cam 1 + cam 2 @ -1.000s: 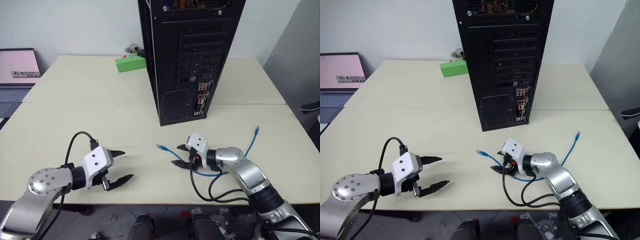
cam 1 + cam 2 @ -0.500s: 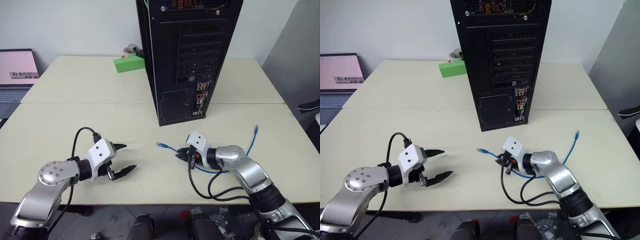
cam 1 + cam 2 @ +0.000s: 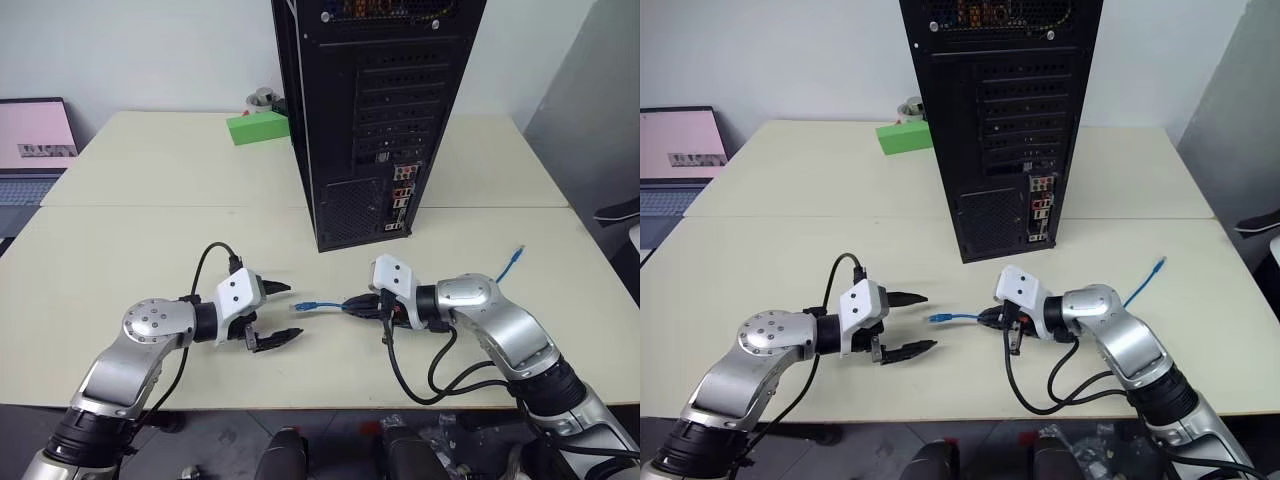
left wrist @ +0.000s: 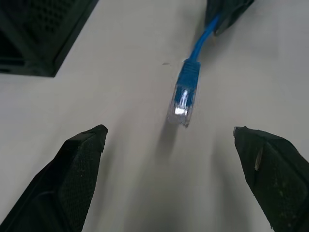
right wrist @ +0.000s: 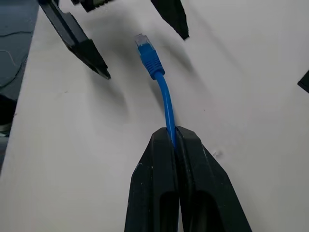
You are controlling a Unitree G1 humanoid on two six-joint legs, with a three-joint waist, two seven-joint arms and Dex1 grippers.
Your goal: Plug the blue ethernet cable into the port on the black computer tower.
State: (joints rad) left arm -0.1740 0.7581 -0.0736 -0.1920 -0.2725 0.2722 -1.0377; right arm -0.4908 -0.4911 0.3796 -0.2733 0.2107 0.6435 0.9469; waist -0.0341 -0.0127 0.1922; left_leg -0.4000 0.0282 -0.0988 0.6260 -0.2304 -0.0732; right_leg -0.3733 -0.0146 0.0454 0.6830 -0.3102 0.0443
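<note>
Blue ethernet cable [image 3: 325, 304] pinched in right gripper [image 3: 352, 306], left gripper [image 3: 284, 313] wide

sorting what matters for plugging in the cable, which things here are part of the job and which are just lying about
Part of the job:
- thin bright-blue ethernet cable, pinched by the shut right gripper
- tall black metal computer tower, with its small rear port cluster
- open left gripper, at the cable's free plug

Lying about:
- green rectangular block
- grey laptop with pink screen
- small grey round object behind the block
</note>
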